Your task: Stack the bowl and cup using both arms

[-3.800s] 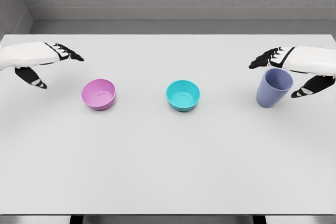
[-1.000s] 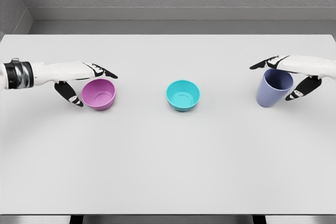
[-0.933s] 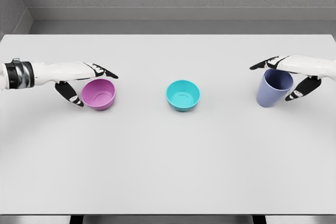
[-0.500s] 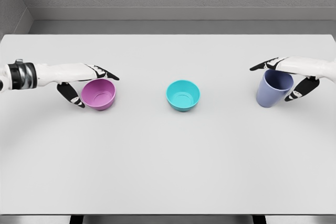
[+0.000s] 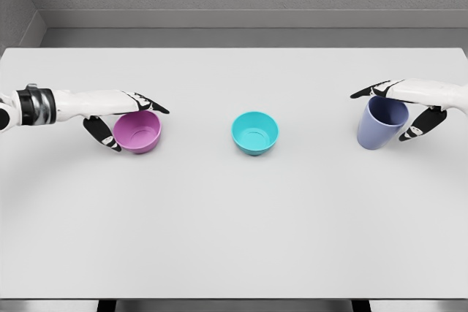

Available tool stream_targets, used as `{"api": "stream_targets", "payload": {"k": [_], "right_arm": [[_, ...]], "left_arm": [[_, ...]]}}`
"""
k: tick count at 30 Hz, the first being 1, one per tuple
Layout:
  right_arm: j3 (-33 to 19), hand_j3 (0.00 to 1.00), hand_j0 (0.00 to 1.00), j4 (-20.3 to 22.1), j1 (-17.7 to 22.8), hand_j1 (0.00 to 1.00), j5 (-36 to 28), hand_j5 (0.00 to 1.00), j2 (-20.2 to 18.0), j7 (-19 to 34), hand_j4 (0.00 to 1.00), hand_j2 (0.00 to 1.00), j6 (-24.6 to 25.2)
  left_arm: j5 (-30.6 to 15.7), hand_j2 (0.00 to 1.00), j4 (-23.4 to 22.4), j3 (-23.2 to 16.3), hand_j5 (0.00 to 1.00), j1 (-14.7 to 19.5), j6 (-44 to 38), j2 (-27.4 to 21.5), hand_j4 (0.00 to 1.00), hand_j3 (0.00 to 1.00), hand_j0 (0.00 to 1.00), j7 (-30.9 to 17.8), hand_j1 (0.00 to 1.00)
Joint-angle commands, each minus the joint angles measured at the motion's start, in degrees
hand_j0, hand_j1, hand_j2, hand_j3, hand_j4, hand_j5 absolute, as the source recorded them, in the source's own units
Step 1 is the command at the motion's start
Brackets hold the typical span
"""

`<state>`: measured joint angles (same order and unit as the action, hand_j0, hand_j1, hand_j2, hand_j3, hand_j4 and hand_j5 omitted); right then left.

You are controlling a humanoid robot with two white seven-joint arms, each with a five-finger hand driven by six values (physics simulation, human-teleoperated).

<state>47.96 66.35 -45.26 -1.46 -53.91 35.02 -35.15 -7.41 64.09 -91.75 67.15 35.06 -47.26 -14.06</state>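
Pink bowl [image 5: 137, 131] upright toward the left edge of the surface [image 5: 234, 217], the left hand [image 5: 117, 115] open around it: fingers [image 5: 150, 104] stretched flat over the far rim, thumb [image 5: 102, 133] down against the near-left wall. Not yet closed around the bowl, which is still resting on the surface. Teal bowl [image 5: 255, 132] upright near the middle of the surface, well apart from both hands, nothing inside. Blue cup [image 5: 381, 123] toward the right edge, open mouth up, standing upright. Right hand [image 5: 409, 104] open around the cup: fingers across the far side of the rim, thumb beside the right wall. Cup bottom apparently resting on the surface. Both arms reaching in low from the side edges, wrists level with the rims.
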Motion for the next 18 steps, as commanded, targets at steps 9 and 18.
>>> {"api": "stream_targets", "payload": {"k": [9, 18], "right_arm": [[-0.1, 0.82, 0.82, 0.0, -0.1, 0.82, -0.5, 0.82, 0.1, 0.0, 0.82, 0.82, 0.1], [-0.1, 0.72, 0.72, -0.1, -0.1, 0.72, -0.5, 0.72, 0.6, 0.0, 0.72, 0.72, 0.1]], "left_arm": [[-0.4, 0.85, -0.5, -0.5, 0.85, 0.0, -0.1, 0.6, 0.85, 0.85, 0.85, -0.9, 0.85], [-0.3, 0.76, -0.6, -0.6, 0.76, 0.0, -0.1, 0.7, 0.76, 0.76, 0.76, -1.0, 0.76]]}}
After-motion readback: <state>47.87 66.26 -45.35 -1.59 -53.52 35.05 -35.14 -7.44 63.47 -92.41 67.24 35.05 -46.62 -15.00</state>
